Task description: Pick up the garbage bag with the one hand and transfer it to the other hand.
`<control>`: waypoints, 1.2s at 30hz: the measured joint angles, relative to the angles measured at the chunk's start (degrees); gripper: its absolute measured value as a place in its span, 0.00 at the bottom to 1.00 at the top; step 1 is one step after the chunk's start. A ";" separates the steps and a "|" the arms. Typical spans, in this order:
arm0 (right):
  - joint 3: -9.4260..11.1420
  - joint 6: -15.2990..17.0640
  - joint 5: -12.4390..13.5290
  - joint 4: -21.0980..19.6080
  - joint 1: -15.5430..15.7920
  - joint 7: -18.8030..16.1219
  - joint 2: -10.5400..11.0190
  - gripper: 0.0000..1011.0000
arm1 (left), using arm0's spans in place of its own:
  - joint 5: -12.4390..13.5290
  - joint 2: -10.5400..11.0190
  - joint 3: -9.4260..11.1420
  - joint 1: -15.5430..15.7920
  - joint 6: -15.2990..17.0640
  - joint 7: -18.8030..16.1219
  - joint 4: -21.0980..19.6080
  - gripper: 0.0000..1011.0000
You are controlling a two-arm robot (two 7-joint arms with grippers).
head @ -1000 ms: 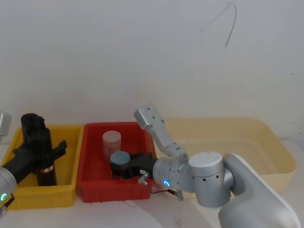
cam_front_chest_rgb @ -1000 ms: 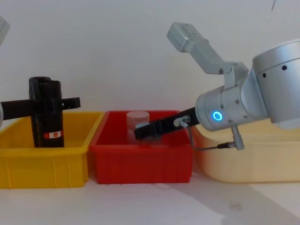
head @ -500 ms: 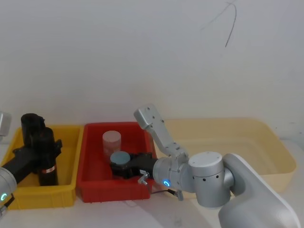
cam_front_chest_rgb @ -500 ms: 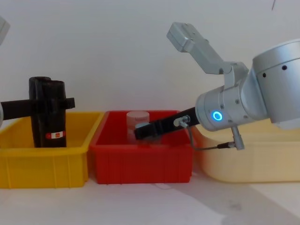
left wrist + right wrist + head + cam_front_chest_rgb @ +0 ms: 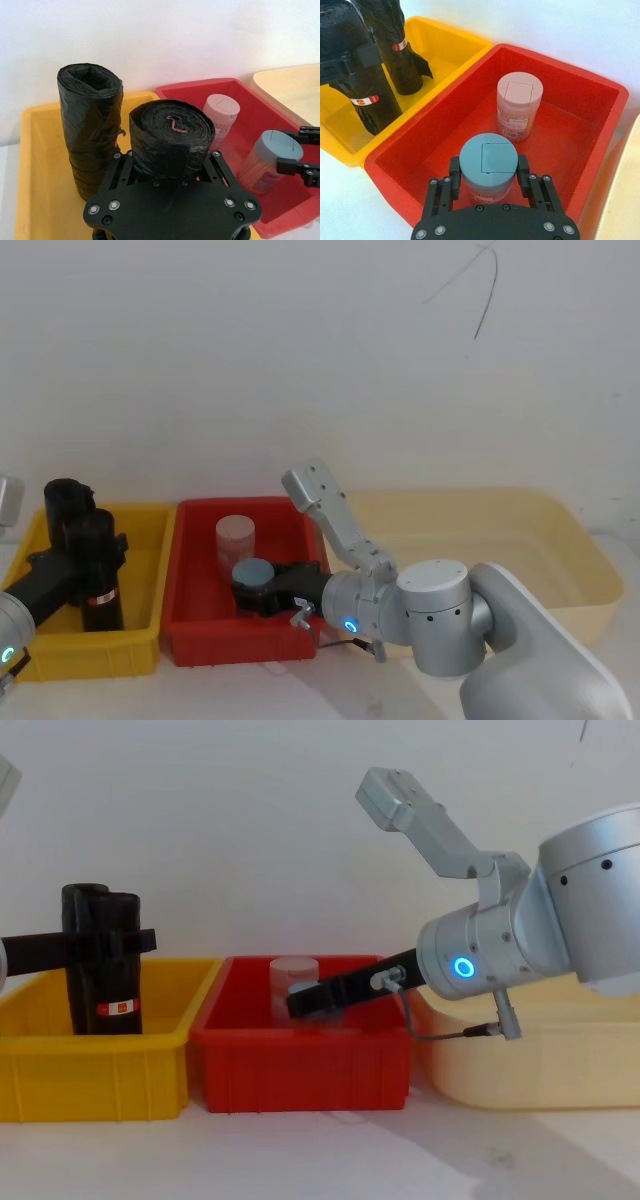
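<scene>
Change: left gripper (image 5: 130, 940) is now found closed on the garbage bag (image 5: 118, 982). A second ago its fingers were spread wide to either side of the roll. Right arm is unchanged.
Rolls: two counted, black, both upright in the yellow bin (image 5: 90, 652). The garbage bag is placed on the side nearer the red bin (image 5: 240, 645). The second roll (image 5: 65, 502) is just beside it, toward the wall.
Jars: two counted, both in the red bin. These are a pink-lidded jar (image 5: 519, 107) and a blue-lidded jar (image 5: 487, 156).
Bins: three counted, set in a row as yellow, red, then a cream tub (image 5: 560, 540).
Left arm: brought in low from the left edge, black wrist held level over the yellow bin. The fingers are clamped on the garbage bag's upper half, above its red-and-white label band (image 5: 118, 1009).
Right arm: elbow link raised toward the wall, forearm sloped down into the red bin. The right gripper (image 5: 298, 1001) is closed against both sides of the blue-lidded jar, well apart from the garbage bag.
</scene>
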State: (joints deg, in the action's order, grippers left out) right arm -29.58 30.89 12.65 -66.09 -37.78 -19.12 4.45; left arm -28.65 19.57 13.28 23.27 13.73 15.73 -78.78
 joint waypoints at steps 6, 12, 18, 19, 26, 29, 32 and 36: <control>0.01 -0.01 0.00 -0.02 0.02 0.00 0.00 0.65 | -0.01 0.00 0.00 0.00 0.00 0.00 0.00 0.45; 0.38 -0.55 0.16 -0.67 0.27 -0.45 0.15 0.65 | -0.21 0.11 0.11 0.22 0.08 0.08 -0.05 0.45; 1.66 -1.36 1.38 -2.56 0.66 -1.28 0.49 0.65 | -0.67 0.34 0.36 1.29 0.72 0.66 -0.80 0.45; 2.11 -1.53 1.88 -3.09 0.75 -1.56 0.59 0.65 | -0.73 0.36 0.43 1.55 0.85 0.77 -0.94 0.45; 4.75 -1.86 4.41 -6.00 1.10 -2.43 0.98 0.65 | -1.30 0.23 1.09 4.18 1.37 2.07 -1.58 0.45; 6.31 -2.04 5.57 -7.47 1.17 -2.45 1.09 0.65 | -1.57 0.01 1.59 5.79 1.42 3.13 -1.59 0.45; 7.37 -2.19 6.28 -8.31 1.19 -2.23 1.16 0.65 | -1.82 -0.36 2.46 8.49 1.49 4.76 -1.13 0.45; 9.56 -2.58 7.42 -9.90 1.19 -1.06 1.40 0.65 | -1.86 -0.63 3.46 11.19 1.56 6.36 -0.32 0.45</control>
State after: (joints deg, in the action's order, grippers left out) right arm -20.02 28.31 20.07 -75.99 -36.59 -20.18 5.85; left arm -30.51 18.93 16.74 34.47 15.30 22.08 -79.10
